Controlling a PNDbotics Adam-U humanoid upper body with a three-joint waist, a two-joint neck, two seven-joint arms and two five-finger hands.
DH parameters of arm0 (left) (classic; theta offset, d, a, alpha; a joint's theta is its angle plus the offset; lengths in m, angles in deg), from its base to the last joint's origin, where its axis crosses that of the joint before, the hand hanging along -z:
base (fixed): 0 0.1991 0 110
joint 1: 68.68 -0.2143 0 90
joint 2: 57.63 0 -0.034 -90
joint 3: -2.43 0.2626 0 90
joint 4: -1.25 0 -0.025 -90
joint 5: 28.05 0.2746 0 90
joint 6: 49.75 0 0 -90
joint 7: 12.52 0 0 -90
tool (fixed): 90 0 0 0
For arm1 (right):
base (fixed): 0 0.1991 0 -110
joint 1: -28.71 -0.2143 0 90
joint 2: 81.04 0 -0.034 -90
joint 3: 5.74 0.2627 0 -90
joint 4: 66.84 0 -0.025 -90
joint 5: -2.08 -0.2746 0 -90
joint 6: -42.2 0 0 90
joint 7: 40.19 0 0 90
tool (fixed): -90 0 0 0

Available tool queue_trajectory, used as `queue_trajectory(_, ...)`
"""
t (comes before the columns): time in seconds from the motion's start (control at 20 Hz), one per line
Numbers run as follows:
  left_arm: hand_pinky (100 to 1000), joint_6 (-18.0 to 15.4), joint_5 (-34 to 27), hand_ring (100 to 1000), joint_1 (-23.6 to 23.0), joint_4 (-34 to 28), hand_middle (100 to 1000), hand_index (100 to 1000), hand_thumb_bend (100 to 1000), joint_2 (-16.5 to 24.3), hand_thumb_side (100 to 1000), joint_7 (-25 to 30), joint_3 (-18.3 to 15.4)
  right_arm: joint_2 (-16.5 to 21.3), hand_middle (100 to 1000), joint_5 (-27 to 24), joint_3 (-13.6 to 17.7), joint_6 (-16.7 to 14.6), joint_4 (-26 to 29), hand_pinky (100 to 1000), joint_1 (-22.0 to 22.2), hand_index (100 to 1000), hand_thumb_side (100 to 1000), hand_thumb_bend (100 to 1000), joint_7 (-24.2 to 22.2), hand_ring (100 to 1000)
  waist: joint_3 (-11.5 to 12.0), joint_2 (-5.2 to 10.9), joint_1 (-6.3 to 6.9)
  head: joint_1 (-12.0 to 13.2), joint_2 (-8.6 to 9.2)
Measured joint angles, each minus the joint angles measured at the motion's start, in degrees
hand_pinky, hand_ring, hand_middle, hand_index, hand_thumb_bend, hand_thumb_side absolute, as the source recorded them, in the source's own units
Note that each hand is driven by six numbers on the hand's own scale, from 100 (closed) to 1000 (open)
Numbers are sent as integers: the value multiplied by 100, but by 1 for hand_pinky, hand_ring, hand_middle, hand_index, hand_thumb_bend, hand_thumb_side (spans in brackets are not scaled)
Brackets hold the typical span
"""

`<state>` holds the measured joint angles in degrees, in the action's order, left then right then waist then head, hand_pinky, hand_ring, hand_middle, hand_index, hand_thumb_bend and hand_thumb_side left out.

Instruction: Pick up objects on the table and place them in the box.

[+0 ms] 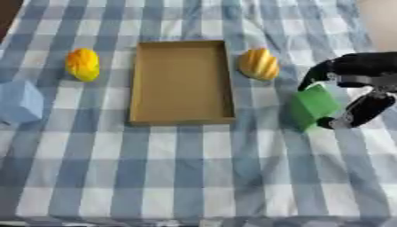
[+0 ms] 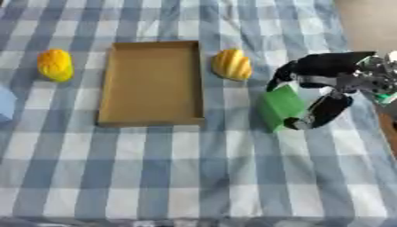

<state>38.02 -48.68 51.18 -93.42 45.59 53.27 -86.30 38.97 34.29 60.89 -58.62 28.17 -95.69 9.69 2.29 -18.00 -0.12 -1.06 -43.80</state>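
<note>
An open cardboard box lies flat in the middle of the checked tablecloth, nothing inside it. My right hand reaches in from the right, and its fingers and thumb are curled round a green block right of the box. A yellow-orange ridged bread roll lies between the box's far right corner and the hand. A yellow fruit sits left of the box. A pale blue block rests at the left edge. My left hand shows in neither view.
The blue and white checked cloth covers the table down to its near edge. A bare light strip shows at the far right corner.
</note>
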Motion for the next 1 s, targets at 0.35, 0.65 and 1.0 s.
queue_trajectory(0.35, 838, -10, -4, 879, 1, -2, 823, 921, 592, -1, 897, -13, 0, -60, 558, -194, 4, -1, -31, 809, -36, 718, 173, 100, 376, 749, 2, -2, 0, 1, 0)
queue_trajectory(0.65, 838, -11, -4, 879, 1, -2, 823, 920, 591, -2, 897, -20, 0, -77, 474, -283, 85, 56, 108, 767, -41, 624, 100, 100, 1122, 665, -4, -1, -15, 3, 0)
queue_trajectory(1.0, 838, -13, -4, 880, 1, -34, 824, 920, 592, -2, 892, -35, -4, -77, 451, -345, 414, 251, 651, 764, -232, 598, 100, 100, 1598, 644, -4, 17, -38, 6, -2)
